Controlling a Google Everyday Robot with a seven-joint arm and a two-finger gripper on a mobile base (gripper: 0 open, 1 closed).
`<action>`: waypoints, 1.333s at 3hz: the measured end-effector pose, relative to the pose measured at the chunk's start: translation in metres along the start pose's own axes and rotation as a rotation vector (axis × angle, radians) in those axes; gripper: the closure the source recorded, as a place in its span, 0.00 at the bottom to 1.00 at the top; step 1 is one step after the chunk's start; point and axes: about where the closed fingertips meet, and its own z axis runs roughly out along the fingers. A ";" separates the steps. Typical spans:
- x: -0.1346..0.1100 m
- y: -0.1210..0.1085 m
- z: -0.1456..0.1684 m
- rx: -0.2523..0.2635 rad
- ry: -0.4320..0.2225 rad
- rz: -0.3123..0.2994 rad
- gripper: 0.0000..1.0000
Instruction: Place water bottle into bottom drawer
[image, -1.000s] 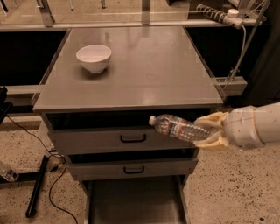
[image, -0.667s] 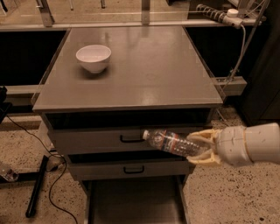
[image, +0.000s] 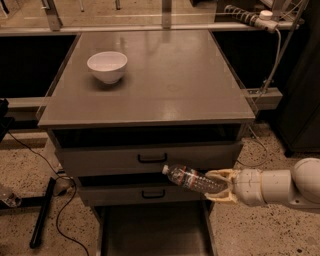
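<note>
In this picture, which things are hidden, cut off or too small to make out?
All in the camera view:
- The bottom drawer: its near end is cut off by the lower edge.
- The water bottle: its base is hidden inside the gripper, which holds it at the lower right, in front of the upper drawers. The label text is too small.
- The upper drawers: their insides are dark under the cabinet top.

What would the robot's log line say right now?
tool: shut on water bottle, low right | water bottle: in the air, tilted, cap up-left | bottom drawer: open, bottle not inside
</note>
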 end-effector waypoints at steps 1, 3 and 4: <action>0.000 0.000 0.000 0.000 0.000 0.000 1.00; 0.032 0.019 0.037 -0.071 0.068 0.038 1.00; 0.067 0.033 0.062 -0.106 0.120 0.079 1.00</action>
